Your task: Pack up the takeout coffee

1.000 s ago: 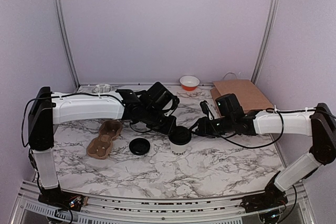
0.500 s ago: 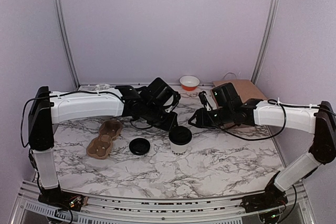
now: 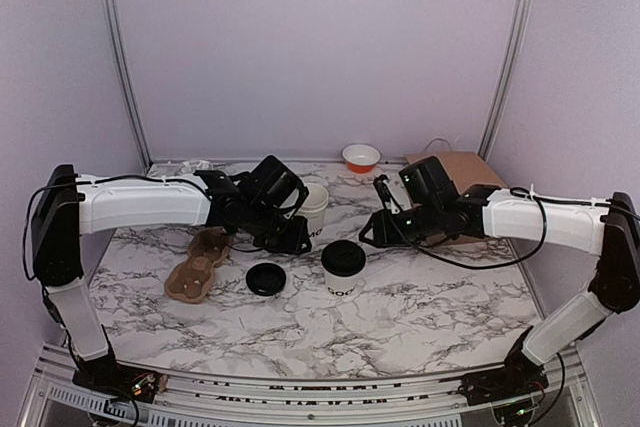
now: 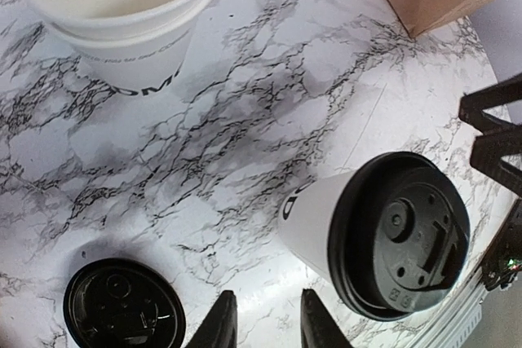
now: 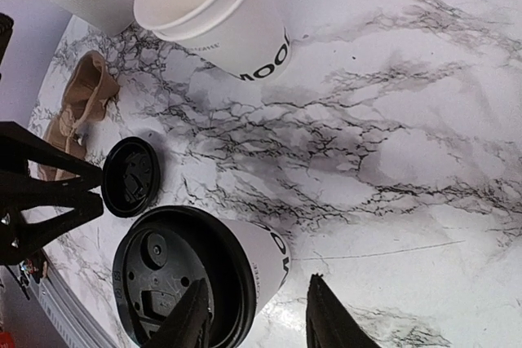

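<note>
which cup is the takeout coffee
On the marble table, look near the middle. The takeout coffee is the single white cup wearing a black lid; the stacked cups behind it are lidless, and the loose lid lies alone.

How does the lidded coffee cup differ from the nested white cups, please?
The lidded coffee cup is one cup; the nested white cups form a stack. The lidded coffee cup is closed by a black lid; the nested white cups are open-topped. Both stand upright, white with black lettering.

Upright white paper takeout coffee cup [image 3: 343, 270], black lid on, black lettering near base, free-standing mid marble table [image 3: 420, 317].
</note>
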Robot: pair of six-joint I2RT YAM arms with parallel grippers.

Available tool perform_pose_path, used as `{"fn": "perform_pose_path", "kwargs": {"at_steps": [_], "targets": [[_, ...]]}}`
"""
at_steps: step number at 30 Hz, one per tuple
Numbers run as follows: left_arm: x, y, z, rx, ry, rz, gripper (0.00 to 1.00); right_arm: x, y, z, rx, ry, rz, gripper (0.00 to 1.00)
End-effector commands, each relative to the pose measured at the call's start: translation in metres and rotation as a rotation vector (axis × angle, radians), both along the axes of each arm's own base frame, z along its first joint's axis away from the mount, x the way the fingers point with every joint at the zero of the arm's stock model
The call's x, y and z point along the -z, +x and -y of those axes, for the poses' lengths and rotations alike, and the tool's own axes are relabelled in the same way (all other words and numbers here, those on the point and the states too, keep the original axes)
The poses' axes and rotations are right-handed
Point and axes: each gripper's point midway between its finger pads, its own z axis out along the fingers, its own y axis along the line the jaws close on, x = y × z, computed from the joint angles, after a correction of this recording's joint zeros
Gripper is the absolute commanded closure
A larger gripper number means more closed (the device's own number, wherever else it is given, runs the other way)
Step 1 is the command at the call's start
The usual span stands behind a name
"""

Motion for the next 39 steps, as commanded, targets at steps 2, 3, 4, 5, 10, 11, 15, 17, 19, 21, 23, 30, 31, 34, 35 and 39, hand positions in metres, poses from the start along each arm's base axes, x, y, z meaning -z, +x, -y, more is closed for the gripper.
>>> {"fn": "perform_pose_path", "kwargs": {"at_steps": [2, 3, 4, 5, 10, 11, 15, 17, 19, 21, 23, 30, 31, 34, 35, 39], "targets": [[-0.019, -0.005, 0.017, -0.003, -0.166, -0.052, 0.71, -0.016, -0.006, -0.004, -0.036, -0.026, 0.038, 0.63], [-0.019, -0.005, 0.019, -0.002, -0.174, -0.059, 0.71, -0.016, -0.007, -0.005, -0.044, -0.029, 0.035, 0.63], [-0.019, -0.005, 0.020, -0.004, -0.180, -0.062, 0.71, -0.015, -0.009, -0.005, -0.049, -0.035, 0.032, 0.64], [-0.019, -0.005, 0.021, -0.004, -0.184, -0.064, 0.71, -0.016, -0.010, -0.006, -0.052, -0.038, 0.034, 0.64], [-0.018, -0.005, 0.025, -0.003, -0.198, -0.075, 0.71, -0.018, -0.015, -0.012, -0.067, -0.051, 0.038, 0.65], [-0.018, -0.005, 0.026, -0.001, -0.200, -0.076, 0.71, -0.018, -0.016, -0.013, -0.071, -0.053, 0.038, 0.65], [-0.016, -0.005, 0.027, 0.003, -0.199, -0.083, 0.71, -0.016, -0.018, -0.015, -0.076, -0.062, 0.032, 0.66], [-0.014, -0.006, 0.028, 0.009, -0.200, -0.088, 0.71, -0.014, -0.019, -0.016, -0.081, -0.068, 0.029, 0.66], [-0.014, -0.007, 0.030, 0.018, -0.203, -0.095, 0.71, -0.011, -0.021, -0.018, -0.086, -0.075, 0.022, 0.66], [-0.012, -0.007, 0.030, 0.022, -0.202, -0.098, 0.71, -0.009, -0.022, -0.021, -0.093, -0.079, 0.018, 0.67], [-0.011, -0.008, 0.030, 0.024, -0.198, -0.099, 0.72, -0.009, -0.024, -0.024, -0.101, -0.081, 0.017, 0.67], [0.003, -0.009, 0.030, 0.027, -0.174, -0.113, 0.72, 0.002, -0.027, -0.029, -0.107, -0.103, -0.008, 0.69], [0.005, -0.009, 0.029, 0.028, -0.168, -0.115, 0.72, 0.004, -0.027, -0.029, -0.104, -0.108, -0.010, 0.69], [0.012, -0.010, 0.030, 0.029, -0.157, -0.124, 0.72, 0.006, -0.028, -0.028, -0.100, -0.113, -0.016, 0.70], [0.015, -0.010, 0.029, 0.027, -0.152, -0.126, 0.73, 0.007, -0.028, -0.028, -0.100, -0.115, -0.018, 0.71], [0.022, -0.011, 0.029, 0.028, -0.138, -0.135, 0.74, 0.010, -0.030, -0.028, -0.102, -0.121, -0.020, 0.71]]}}
